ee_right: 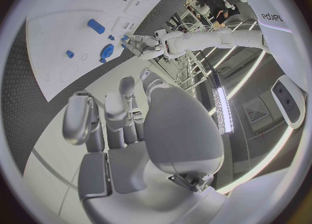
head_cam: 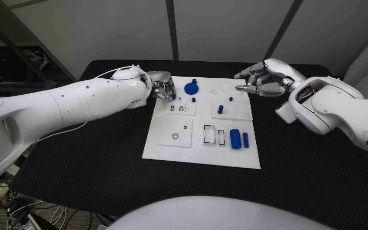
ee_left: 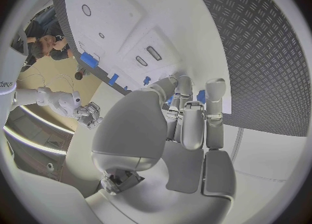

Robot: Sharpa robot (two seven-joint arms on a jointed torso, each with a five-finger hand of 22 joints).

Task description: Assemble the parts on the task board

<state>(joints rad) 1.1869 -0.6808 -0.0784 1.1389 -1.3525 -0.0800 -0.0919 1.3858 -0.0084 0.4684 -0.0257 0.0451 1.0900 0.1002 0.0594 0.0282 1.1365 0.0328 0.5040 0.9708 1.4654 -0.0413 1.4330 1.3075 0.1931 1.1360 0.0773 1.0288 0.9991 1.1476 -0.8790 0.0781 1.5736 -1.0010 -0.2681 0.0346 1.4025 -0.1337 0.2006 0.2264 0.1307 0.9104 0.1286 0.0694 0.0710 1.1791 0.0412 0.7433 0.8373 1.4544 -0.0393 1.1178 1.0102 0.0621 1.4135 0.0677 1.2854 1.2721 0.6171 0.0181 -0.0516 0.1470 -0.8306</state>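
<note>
Left hand (head_cam: 160, 88) at the board's (head_cam: 173, 153) far left corner, fingers curled; whether anything is pinched, cannot tell. Blue gear (head_cam: 192, 88) just beside those fingertips, pegs (head_cam: 220, 109) nearer the middle. Right hand (head_cam: 260, 79) hovering off the far right corner, fingers loosely curled, holding nothing.

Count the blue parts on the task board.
7: a round one at the far edge, three small studs nearby, a peg mid-board, two bars near right. The left robot hand may hide more.

white arms (head_cam: 76, 102), silver fingers (head_cam: 257, 78)
</note>
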